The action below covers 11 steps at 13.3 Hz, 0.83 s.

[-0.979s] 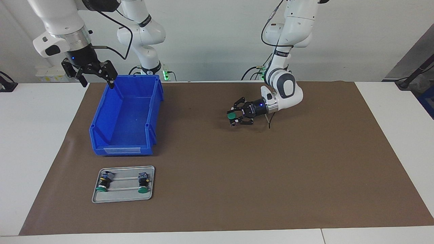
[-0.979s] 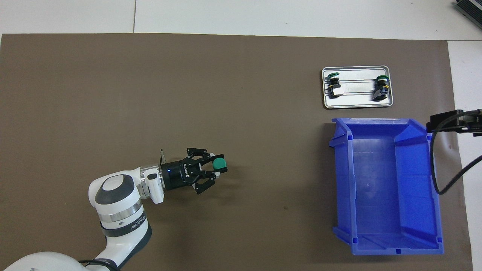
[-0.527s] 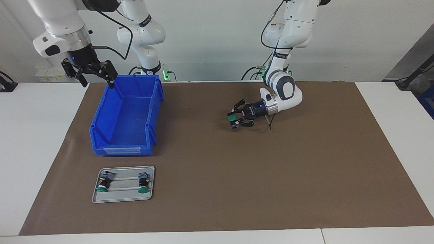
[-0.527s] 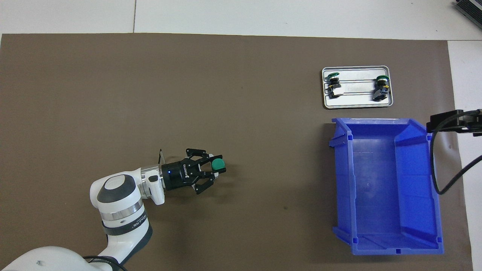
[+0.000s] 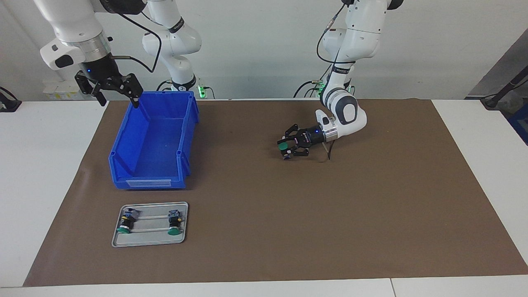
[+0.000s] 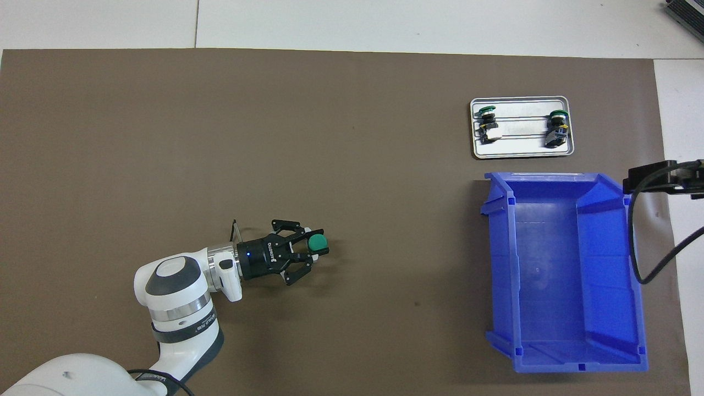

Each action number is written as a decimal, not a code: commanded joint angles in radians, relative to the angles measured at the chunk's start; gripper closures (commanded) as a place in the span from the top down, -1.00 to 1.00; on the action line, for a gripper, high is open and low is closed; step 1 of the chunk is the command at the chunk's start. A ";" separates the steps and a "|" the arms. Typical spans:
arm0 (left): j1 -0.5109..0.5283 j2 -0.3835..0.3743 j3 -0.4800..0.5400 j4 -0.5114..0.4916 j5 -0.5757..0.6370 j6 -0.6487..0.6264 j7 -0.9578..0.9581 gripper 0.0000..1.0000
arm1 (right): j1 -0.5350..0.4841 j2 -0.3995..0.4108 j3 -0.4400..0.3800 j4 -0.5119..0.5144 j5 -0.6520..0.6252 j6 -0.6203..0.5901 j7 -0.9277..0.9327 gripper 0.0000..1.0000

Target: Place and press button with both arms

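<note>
Left gripper (image 5: 284,149) horizontal, clasping button (image 5: 282,145)

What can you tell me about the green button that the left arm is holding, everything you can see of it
The button is a small push-button switch with a round green cap and a dark body below it. The cap faces upward in the overhead view, so it stands roughly upright. It sits between the fingertips of the left gripper, which is closed on its body and lies nearly level, low over the brown mat near the middle of the table. Whether its base touches the mat cannot be told. Nothing else touches it.
</note>
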<state>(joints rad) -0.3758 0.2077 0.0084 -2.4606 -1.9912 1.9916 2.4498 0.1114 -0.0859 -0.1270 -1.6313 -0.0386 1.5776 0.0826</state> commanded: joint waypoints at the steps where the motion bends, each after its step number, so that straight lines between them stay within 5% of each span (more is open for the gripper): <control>1: -0.002 0.004 0.008 -0.012 -0.021 -0.005 0.034 -0.49 | -0.004 -0.015 -0.003 -0.010 0.025 -0.004 -0.026 1.00; 4: 0.000 0.004 0.008 -0.012 -0.021 -0.004 0.034 0.02 | -0.004 -0.015 -0.005 -0.010 0.025 -0.004 -0.026 1.00; 6: 0.000 0.004 0.010 -0.012 -0.021 -0.004 0.032 0.74 | -0.004 -0.015 -0.005 -0.010 0.025 -0.004 -0.026 1.00; 8: 0.001 0.004 0.010 -0.012 -0.020 -0.005 0.028 0.95 | -0.004 -0.015 -0.005 -0.010 0.025 -0.004 -0.026 1.00; 11: 0.017 0.001 0.013 0.000 -0.012 -0.005 0.006 0.98 | -0.004 -0.015 -0.005 -0.010 0.025 -0.004 -0.026 1.00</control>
<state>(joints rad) -0.3726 0.2123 0.0175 -2.4601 -1.9914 1.9915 2.4517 0.1114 -0.0859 -0.1271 -1.6313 -0.0386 1.5776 0.0825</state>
